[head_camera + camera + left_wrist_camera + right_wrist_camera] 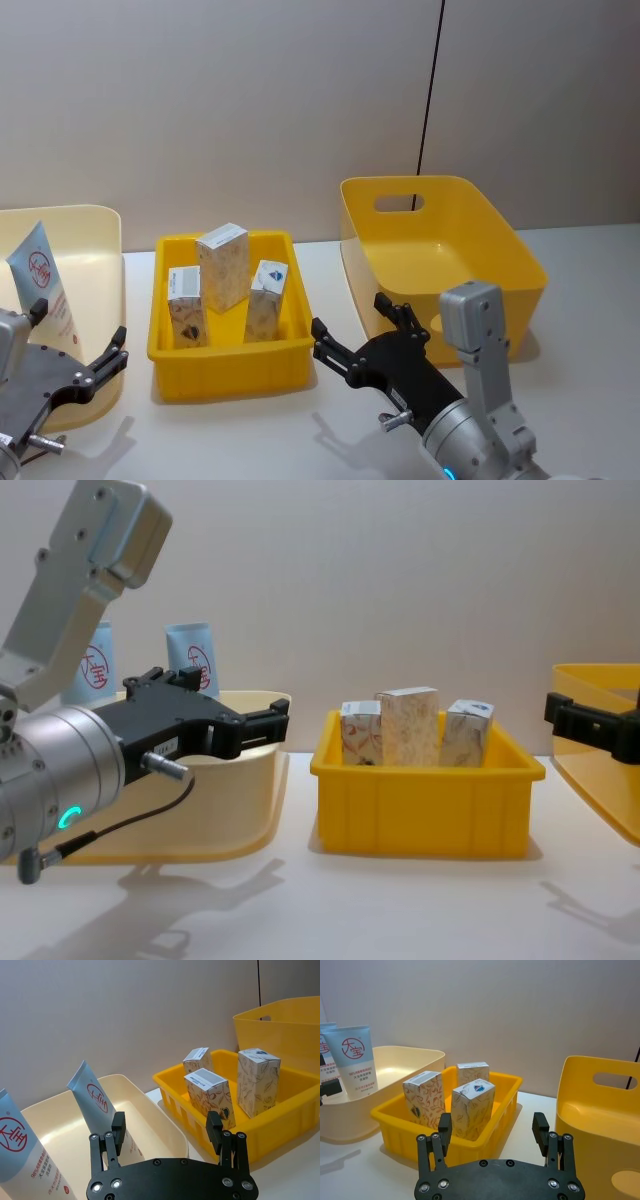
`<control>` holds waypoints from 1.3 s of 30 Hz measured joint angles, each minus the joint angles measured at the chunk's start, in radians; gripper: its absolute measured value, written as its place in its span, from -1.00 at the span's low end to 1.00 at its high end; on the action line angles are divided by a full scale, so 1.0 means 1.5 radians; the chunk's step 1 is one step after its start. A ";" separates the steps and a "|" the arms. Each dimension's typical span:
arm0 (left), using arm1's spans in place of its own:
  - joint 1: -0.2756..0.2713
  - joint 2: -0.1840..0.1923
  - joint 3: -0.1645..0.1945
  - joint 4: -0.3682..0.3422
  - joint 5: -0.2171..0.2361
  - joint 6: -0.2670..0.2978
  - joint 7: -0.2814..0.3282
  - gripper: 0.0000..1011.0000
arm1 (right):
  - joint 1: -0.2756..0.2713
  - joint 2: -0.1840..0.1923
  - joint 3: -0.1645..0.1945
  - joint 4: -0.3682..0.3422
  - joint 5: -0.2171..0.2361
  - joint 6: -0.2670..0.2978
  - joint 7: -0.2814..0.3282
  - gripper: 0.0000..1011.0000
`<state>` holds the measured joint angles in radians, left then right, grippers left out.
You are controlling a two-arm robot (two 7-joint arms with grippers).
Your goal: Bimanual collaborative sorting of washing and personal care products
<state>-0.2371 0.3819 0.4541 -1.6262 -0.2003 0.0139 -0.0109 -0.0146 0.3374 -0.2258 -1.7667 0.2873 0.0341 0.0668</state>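
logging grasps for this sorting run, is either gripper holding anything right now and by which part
Nothing is held. The left gripper hangs by the cream bin and the right gripper near the yellow tray, both with jaws open and empty.

The light-blue tube (pixel 355 1067) carries a red ring logo enclosing the characters 大宝. The lines of red text beneath it are too small to read. On the white cartons (pixel 472 1110), the printed labels and a small blue mark cannot be read.
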 joint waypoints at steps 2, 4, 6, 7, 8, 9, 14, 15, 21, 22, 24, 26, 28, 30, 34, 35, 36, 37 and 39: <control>0.000 0.000 0.000 0.000 0.000 0.000 0.000 0.98 | 0.000 0.000 0.000 0.000 0.000 0.000 0.000 0.98; 0.001 -0.001 -0.002 0.000 0.000 0.000 0.000 0.98 | 0.000 0.000 0.000 0.000 0.000 0.000 0.000 0.98; 0.001 -0.001 -0.004 -0.001 -0.001 0.001 0.000 0.98 | 0.000 0.000 0.000 0.000 0.000 0.000 0.000 0.98; 0.002 -0.002 -0.007 -0.002 -0.002 0.003 0.001 0.98 | 0.000 0.000 0.000 0.000 0.000 0.000 0.000 0.98; 0.002 -0.002 -0.008 -0.002 -0.003 0.004 0.002 0.98 | 0.000 0.000 0.000 0.000 0.000 0.000 0.000 0.98; 0.003 -0.002 -0.011 -0.003 -0.004 0.005 0.002 0.98 | 0.000 0.000 0.000 0.000 0.000 0.000 0.000 0.98; 0.006 -0.004 -0.021 -0.007 -0.012 0.015 0.005 0.98 | 0.000 0.000 0.000 0.000 0.000 0.000 0.000 0.98; 0.007 -0.005 -0.025 -0.008 -0.015 0.019 0.007 0.98 | 0.000 0.000 0.000 0.000 0.000 0.000 0.000 0.98; 0.008 -0.009 -0.043 -0.011 -0.032 0.039 0.009 0.98 | 0.000 0.000 0.000 0.000 0.000 0.000 0.000 0.98; 0.008 -0.010 -0.045 -0.011 -0.034 0.042 0.009 0.98 | 0.000 0.000 0.000 0.000 0.000 0.000 0.000 0.98; 0.007 -0.011 -0.050 -0.011 -0.040 0.048 0.009 0.98 | 0.000 0.000 0.000 0.000 0.000 0.000 0.000 0.98; 0.003 -0.015 -0.058 -0.009 -0.052 0.062 0.006 0.98 | 0.000 0.000 0.000 0.000 0.000 0.000 0.000 0.98; 0.000 -0.016 -0.062 -0.006 -0.059 0.071 0.002 0.98 | 0.000 0.000 0.000 0.000 0.000 0.000 0.000 0.98; -0.005 -0.019 -0.067 -0.001 -0.067 0.083 -0.002 0.98 | 0.000 0.000 0.000 0.000 0.000 0.000 0.000 0.98; -0.017 -0.023 -0.074 0.010 -0.081 0.104 -0.012 0.98 | 0.000 0.000 0.000 0.000 0.000 0.000 0.000 0.98; -0.019 -0.024 -0.076 0.013 -0.084 0.108 -0.014 0.98 | 0.000 0.000 0.000 0.000 0.000 0.000 0.000 0.98; -0.021 -0.025 -0.077 0.015 -0.087 0.113 -0.016 0.98 | 0.000 0.000 0.000 0.000 0.000 0.000 0.000 0.98; -0.025 -0.027 -0.079 0.021 -0.092 0.119 -0.020 0.98 | 0.000 0.000 0.000 0.000 0.000 0.000 0.000 0.98; -0.033 -0.030 -0.084 0.031 -0.100 0.128 -0.026 0.98 | 0.000 0.000 0.000 0.000 0.000 0.000 0.000 0.98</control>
<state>-0.2871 0.3363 0.3286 -1.5804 -0.3507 0.2059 -0.0494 -0.0146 0.3374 -0.2258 -1.7667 0.2873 0.0341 0.0668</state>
